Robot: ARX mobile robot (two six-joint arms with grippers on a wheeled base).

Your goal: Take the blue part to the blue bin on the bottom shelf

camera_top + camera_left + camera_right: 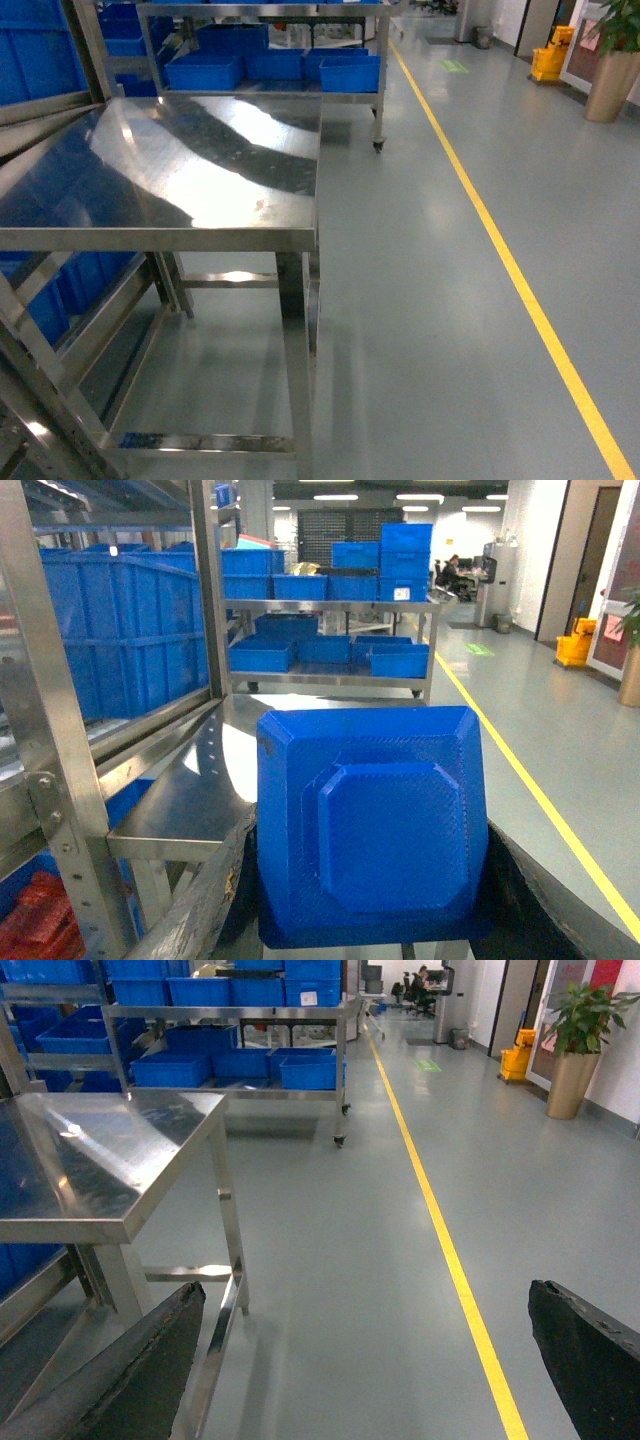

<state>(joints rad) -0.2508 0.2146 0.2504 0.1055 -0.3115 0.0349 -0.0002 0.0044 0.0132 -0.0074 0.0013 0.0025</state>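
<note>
Blue part (370,825): held up in the left gripper (370,935), filling the middle of the left wrist view, its flat moulded face towards the camera; dark fingers (215,890) show at both lower edges.
Left gripper: closed on the blue part, gripping it low down; the contact itself is hidden behind the part.
Right gripper (360,1360): spread wide with nothing between its fingers (130,1370); grey floor (400,1260) with the yellow line shows through the gap.
Bottom shelf: I cannot make it out for certain from here; rack uprights (45,740) stand at the left of the left wrist view, with big blue crates (120,630) behind them and something red (40,930) lower down.
Blue bin: not identifiable yet; a trolley (330,685) further back carries several shallow blue trays (400,660).
Risk, grip: the part is broad and held by one edge, so I judge it could swing or slip if the arm moves sharply.
Risk, collision: the steel table (160,180) sits just beside the part, and the rack uprights are near; dropping towards a low shelf could knock the part against either.
Risk, wrong target: many blue containers are about, so the part could land in the wrong one.
In the way: the table's top and legs (295,350) stand between the robot and the rack's lower levels.
Around: yellow floor line (500,260), potted plant (615,60), yellow mop bucket (550,60), all well apart.
</note>
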